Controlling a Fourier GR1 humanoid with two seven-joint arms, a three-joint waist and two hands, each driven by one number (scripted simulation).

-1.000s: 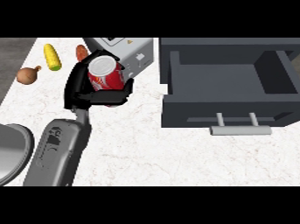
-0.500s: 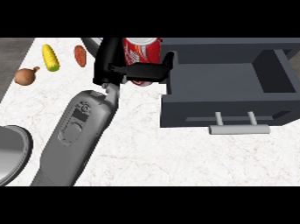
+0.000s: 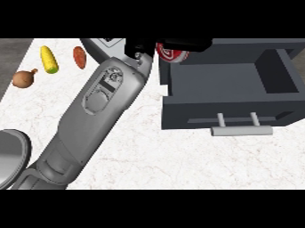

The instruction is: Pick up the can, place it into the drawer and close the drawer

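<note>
My left hand [image 3: 181, 44] is at the top of the head view, over the back left corner of the open grey drawer [image 3: 282, 75]. Its black fingers are curled round a red can [image 3: 171, 54], of which only the lower part with white lettering shows below the hand. The grey forearm [image 3: 105, 95] runs up from the lower left across the white marble counter [image 3: 181, 164]. The drawer is pulled out toward me, its inside looks bare, and its pale bar handle [image 3: 241, 131] faces the near edge. My right hand does not show.
At the counter's far left lie a yellow corn cob [image 3: 48, 59], an orange-red vegetable [image 3: 80, 57] and a brown onion [image 3: 25, 79]. A grey-white appliance [image 3: 109, 44] peeks out behind the forearm. A grey rounded shape [image 3: 4, 156] fills the lower left corner.
The left hand has carried the can up and to the right, from the counter beside the drawer to above the drawer's back left corner. The forearm has stretched farther forward.
</note>
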